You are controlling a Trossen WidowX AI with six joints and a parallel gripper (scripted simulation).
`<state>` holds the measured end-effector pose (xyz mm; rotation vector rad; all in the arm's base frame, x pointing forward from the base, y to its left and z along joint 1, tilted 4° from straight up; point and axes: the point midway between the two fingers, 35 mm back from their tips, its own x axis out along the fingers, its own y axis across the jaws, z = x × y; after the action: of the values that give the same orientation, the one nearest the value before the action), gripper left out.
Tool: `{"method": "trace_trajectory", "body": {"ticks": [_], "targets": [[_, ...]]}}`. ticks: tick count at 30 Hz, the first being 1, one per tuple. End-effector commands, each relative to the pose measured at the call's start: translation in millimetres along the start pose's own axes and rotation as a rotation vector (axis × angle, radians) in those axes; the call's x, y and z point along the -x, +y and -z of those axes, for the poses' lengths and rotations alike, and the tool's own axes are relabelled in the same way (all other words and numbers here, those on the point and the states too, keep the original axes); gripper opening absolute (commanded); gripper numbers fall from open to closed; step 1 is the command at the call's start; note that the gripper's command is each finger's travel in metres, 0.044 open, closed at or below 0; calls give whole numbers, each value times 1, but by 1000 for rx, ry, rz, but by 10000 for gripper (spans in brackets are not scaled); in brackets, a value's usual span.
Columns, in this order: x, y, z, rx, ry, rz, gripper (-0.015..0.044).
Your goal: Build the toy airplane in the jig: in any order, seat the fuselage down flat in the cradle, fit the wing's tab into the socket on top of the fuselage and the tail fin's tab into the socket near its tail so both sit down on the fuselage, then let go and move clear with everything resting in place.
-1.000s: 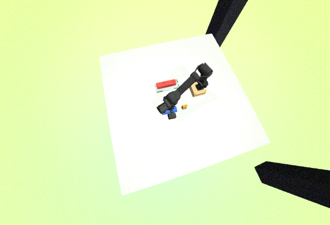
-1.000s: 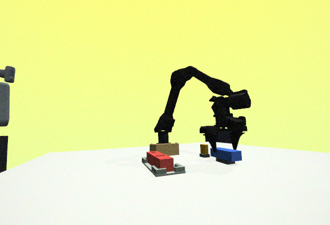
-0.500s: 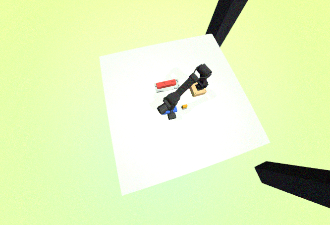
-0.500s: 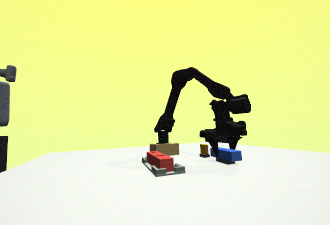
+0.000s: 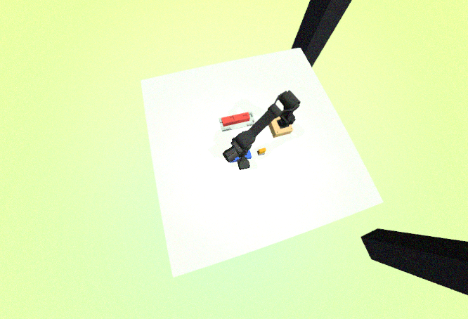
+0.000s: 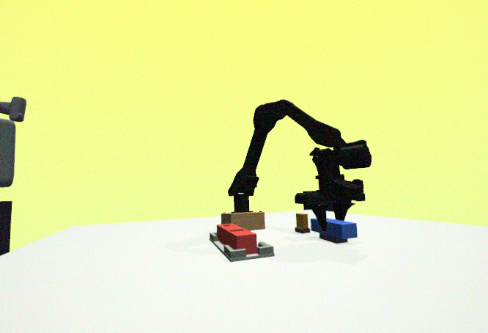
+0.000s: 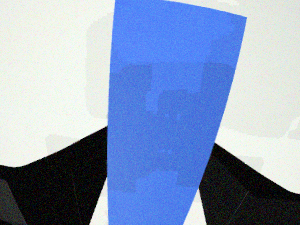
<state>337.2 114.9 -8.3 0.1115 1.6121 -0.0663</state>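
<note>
The red fuselage [image 5: 235,119] [image 6: 234,235] lies upright in the cradle of the grey jig [image 5: 237,126] [image 6: 234,253], its top sockets bare. The blue wing [image 5: 248,154] [image 6: 344,229] [image 7: 170,99] lies level on a small dark stand [image 6: 333,238]. My gripper [image 6: 332,224] [image 7: 155,136] is shut on the wing, one finger against each long side. The wing's tab is hidden. The orange tail fin [image 5: 261,150] [image 6: 302,221] stands upright on its own dark stand [image 6: 302,229], beside the wing. In the top view the arm hides my fingertips and part of the wing.
The arm's tan base block [image 5: 282,131] [image 6: 252,221] stands behind the jig in the exterior view. A grey machine [image 6: 1,152] stands at the far left there. Two black beams [image 5: 319,29] [image 5: 430,263] show at the right of the top view.
</note>
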Motion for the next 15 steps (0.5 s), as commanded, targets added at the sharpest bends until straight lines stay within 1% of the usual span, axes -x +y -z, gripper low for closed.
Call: {"method": "trace_trajectory", "body": {"ticks": [1, 15], "targets": [[8, 1, -2, -3, 1, -2, 0], [51, 3, -6, -3, 0, -2, 0]]}}
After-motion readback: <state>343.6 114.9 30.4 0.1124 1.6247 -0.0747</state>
